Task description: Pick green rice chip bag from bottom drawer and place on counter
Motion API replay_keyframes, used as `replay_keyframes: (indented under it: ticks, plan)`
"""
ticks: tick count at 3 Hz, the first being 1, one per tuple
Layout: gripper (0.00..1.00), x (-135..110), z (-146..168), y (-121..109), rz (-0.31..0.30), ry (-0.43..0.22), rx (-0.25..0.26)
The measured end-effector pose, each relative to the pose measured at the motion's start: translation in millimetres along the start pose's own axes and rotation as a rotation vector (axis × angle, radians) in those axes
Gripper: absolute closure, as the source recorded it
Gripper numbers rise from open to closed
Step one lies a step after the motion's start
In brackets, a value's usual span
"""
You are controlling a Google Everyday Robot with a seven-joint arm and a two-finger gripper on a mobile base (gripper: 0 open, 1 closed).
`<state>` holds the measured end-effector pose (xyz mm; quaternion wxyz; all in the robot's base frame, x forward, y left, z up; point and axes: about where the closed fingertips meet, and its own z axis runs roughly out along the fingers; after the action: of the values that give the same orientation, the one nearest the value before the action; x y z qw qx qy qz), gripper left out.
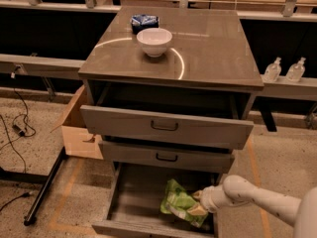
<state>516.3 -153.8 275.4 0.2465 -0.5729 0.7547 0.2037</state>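
Note:
The green rice chip bag (179, 203) is crinkled light green and is lifted off the floor of the open bottom drawer (133, 192), at its right part. My gripper (197, 206) reaches into the drawer from the right at the end of my white arm (250, 196) and is at the bag's right edge, holding it. The counter (208, 48) is the glossy grey-brown top of the cabinet, above the drawers.
A white bowl (154, 41) and a small blue-and-white packet (144, 22) stand on the counter's back left. The top drawer (166, 127) and middle drawer (166, 156) are pulled partly out above the bottom one. A cardboard box (77, 128) stands left of the cabinet. Two bottles (284, 69) stand at right.

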Motion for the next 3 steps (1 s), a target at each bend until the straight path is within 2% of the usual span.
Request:
replay_keyframes:
  ticks: [1, 2, 3]
  plan:
    - [1.0, -32, -57, 27, -0.107, -0.068, 0.009]
    - [1.0, -67, -122, 27, -0.18, -0.196, 0.065]
    - [1.0, -99, -196, 11, -0.254, -0.403, 0.078]
